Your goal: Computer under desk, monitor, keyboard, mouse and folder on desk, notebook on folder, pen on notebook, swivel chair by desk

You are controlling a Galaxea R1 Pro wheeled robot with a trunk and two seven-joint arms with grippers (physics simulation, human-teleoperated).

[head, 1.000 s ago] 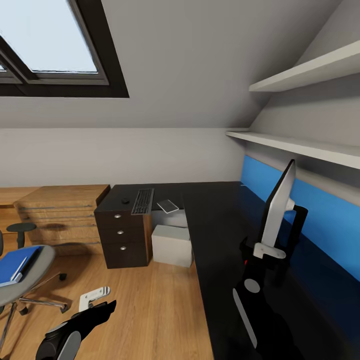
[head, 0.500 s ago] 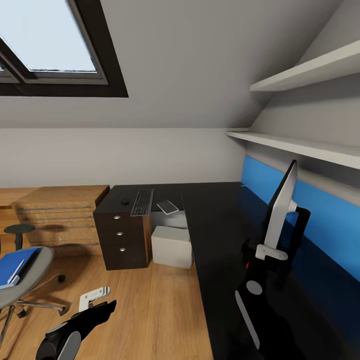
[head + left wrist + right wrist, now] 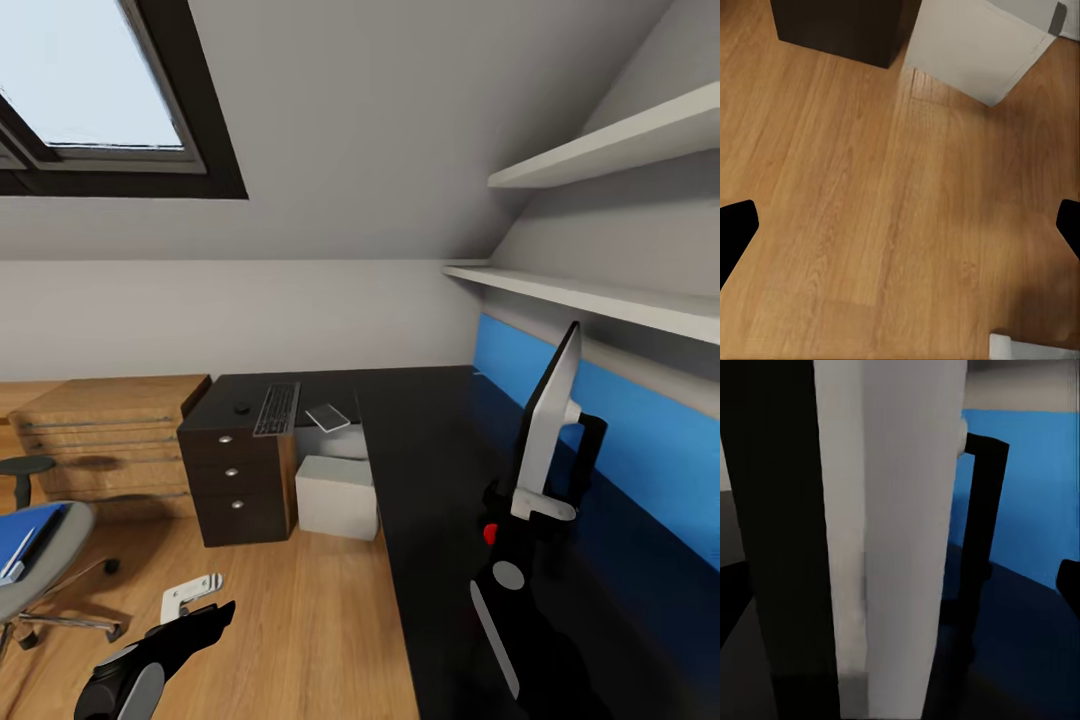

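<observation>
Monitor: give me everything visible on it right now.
The monitor is seen edge-on in the head view: a thin, wide slab with a pale grey back and a dark front edge, leaning slightly, with a black stand behind it. It is above the glossy black desk, in front of the blue wall panel. The right tool is at its lower edge; actual contact is hard to confirm. In the right wrist view it appears close up as a pale vertical band beside the black stand.
</observation>
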